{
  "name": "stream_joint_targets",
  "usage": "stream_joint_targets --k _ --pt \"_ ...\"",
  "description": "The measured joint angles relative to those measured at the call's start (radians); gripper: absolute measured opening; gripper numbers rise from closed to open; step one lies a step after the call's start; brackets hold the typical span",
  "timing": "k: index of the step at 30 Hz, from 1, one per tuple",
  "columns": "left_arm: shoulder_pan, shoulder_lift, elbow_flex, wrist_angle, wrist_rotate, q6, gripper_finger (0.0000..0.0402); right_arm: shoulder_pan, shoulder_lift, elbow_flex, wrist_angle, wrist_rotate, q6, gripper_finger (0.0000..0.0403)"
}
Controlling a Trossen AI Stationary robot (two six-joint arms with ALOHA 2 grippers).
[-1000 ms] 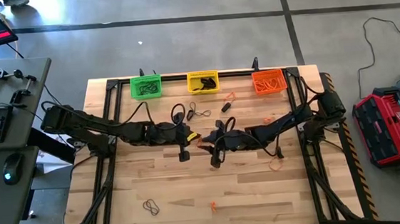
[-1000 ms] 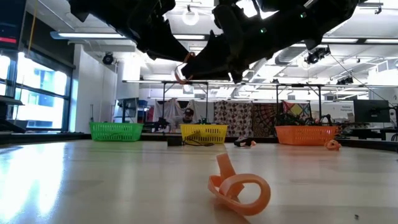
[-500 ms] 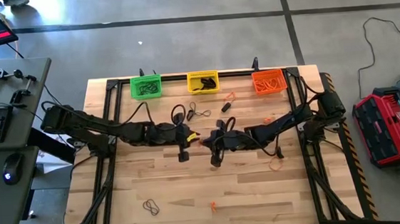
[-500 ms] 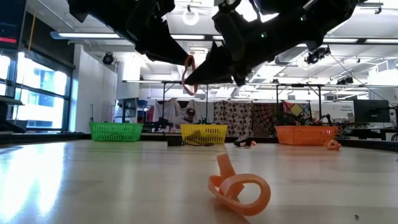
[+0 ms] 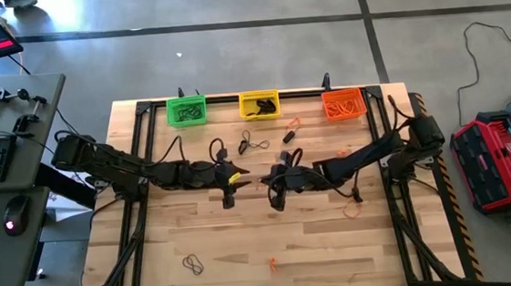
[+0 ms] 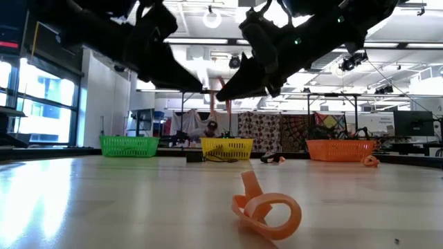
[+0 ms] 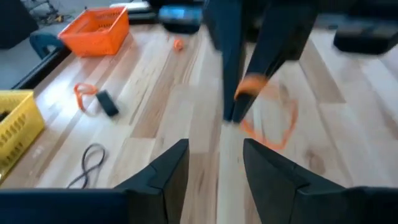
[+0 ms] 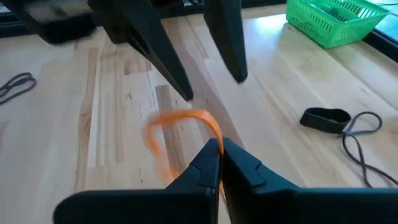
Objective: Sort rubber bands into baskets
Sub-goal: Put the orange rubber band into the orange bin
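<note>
An orange rubber band (image 8: 186, 121) hangs over the middle of the table with my right gripper (image 8: 219, 144) shut on it; the left wrist view shows its loop (image 7: 273, 124) below those fingers. My left gripper (image 7: 216, 144) stands open just to the band's left (image 5: 236, 175), touching nothing. The green basket (image 5: 186, 110), yellow basket (image 5: 259, 104) and orange basket (image 5: 343, 105) stand in a row along the far edge. More rubber bands lie on the table: a black one (image 5: 192, 263), orange ones (image 5: 271, 264) (image 5: 352, 210), and a black one (image 5: 254, 144). My right gripper pinches one spot of the orange band's strand (image 8: 211, 135) between its two shut fingertips. The fingers come from the table's right, slanting down. The band's loop (image 7: 283, 121) is lifted clear of the table and hangs slack.
A curled orange band (image 6: 266, 207) lies near the front edge. Another orange band (image 5: 292, 122) and a small black piece (image 5: 288, 137) lie in front of the yellow and orange baskets. The table's near half is mostly bare wood.
The orange band has passed from my left gripper to my right one. My left gripper has let go, opened and drawn back toward the table's left edge. The band stays lifted clear of the table, now hanging from the right fingers.
</note>
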Motion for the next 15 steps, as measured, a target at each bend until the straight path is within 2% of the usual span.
stream_joint_targets --k 4,8,12,15 --pt "0.012 0.0 -0.037 0.035 0.014 -0.02 0.0147 -0.007 -0.058 0.0 -0.077 0.036 -0.003 0.0" --pt "0.012 0.0 -0.087 0.141 0.057 -0.028 0.0147 -0.051 -0.169 0.0 -0.267 0.134 0.012 0.0" --pt "0.019 0.0 -0.157 0.305 0.116 -0.058 0.0147 -0.151 -0.294 0.0 -0.508 0.184 0.062 0.0" --pt "0.026 -0.001 -0.195 0.382 0.122 -0.076 0.0147 -0.256 -0.369 0.0 -0.678 0.219 0.095 0.0"
